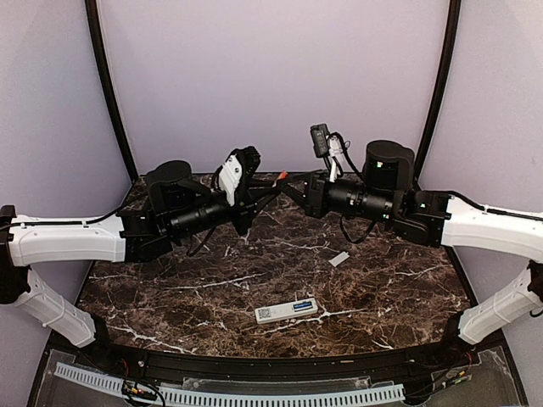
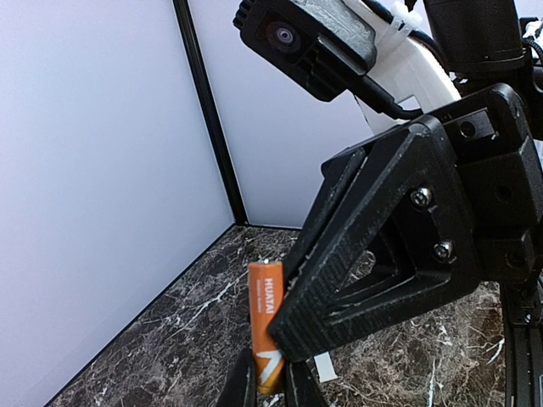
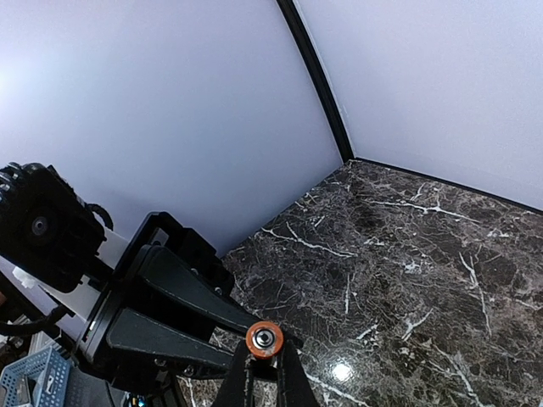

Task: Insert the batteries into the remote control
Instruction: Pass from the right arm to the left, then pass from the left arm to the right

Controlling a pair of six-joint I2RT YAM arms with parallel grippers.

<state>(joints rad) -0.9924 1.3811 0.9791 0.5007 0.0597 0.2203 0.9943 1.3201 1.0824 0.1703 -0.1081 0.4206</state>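
Top view: the two arms meet in mid-air at upper centre. The left gripper (image 1: 270, 188) and right gripper (image 1: 293, 183) are nose to nose, sharing the small orange cylindrical battery (image 1: 280, 177). The battery's long axis is tilted across the line between them. Straight down the frame lies the slim white rectangular remote control (image 1: 287, 310), flat on the dark white-veined marble table (image 1: 382, 288). Its code sticker faces up and its long axis runs almost left to right, well apart from both grippers. It sits about midway between the arms, so neither looks clearly nearer. A blue strip (image 1: 303, 306) shows at its right end; it may be the other battery already seated, but it is too small to tell. A small flat pale-grey cover (image 1: 338, 259) rests apart, up and to the right of the remote.

Left wrist view: the battery stands upright at lower centre. Its lower end is pinched between the left gripper's narrow-set fingers, and the right gripper's black tip presses its side.

Right wrist view: the battery is seen end-on at bottom centre. The right gripper's fingers are drawn close and clamped on it, with the left gripper reaching in from the left.

It reads as a handover. Pale lilac walls (image 3: 170, 102) and black corner posts (image 3: 318, 76) stand well apart from both arms.
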